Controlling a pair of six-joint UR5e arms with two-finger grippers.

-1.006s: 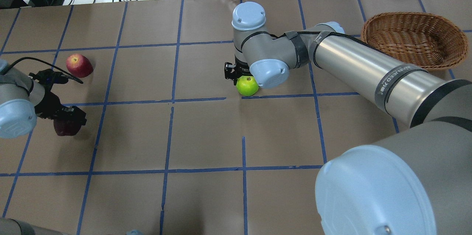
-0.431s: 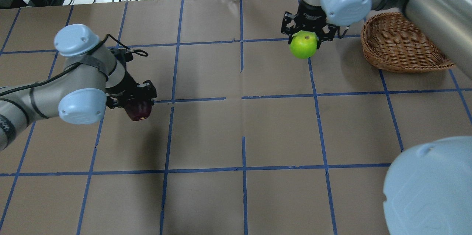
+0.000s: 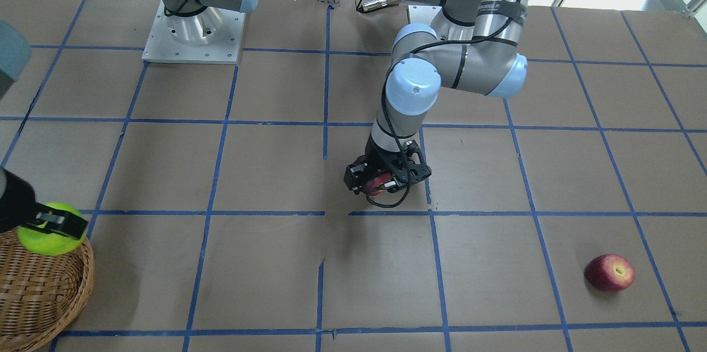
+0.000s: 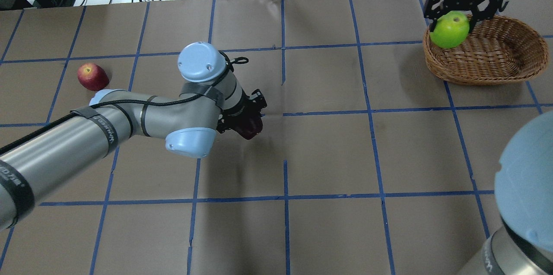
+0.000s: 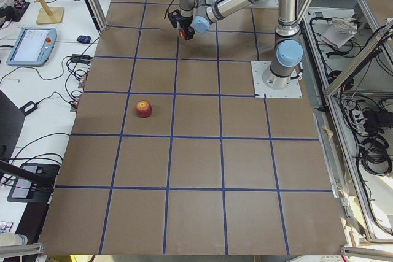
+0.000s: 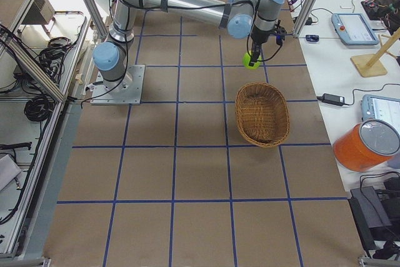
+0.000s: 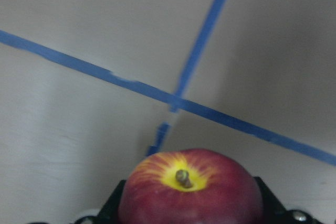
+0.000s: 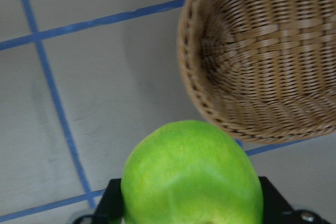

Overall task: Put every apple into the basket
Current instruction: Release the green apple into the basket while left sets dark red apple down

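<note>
Right gripper: fingers clamped either side of the green apple, which is held clear of the counter at the end of the basket nearer the counter's middle. The overhead view overlaps fruit and rim. The right-side view sets the fruit short of the wicker, and which is true cannot be told. Skin is bright lime and smooth, and the body is slightly taller than wide. The stem hollow faces up and shows only from overhead. The right wrist view gives a plain rounded flank, with tan weave beyond.

Left gripper: closed on the dark apple, raised over the counter's centre. From overhead the skin reads as maroon, near black and featureless. The left wrist view alone shows deep red skin with a yellow flare round a short brown stem, the stem end towards the camera. The front-facing view hides most of it behind the gripper frame.

Red apple: loose on the counter at the robot's left end, well apart from both grippers and the basket. It is squat, wider than tall, with a yellowish blush at the stem hollow. It lies tilted, the hollow turned up and away from the robot.
</note>
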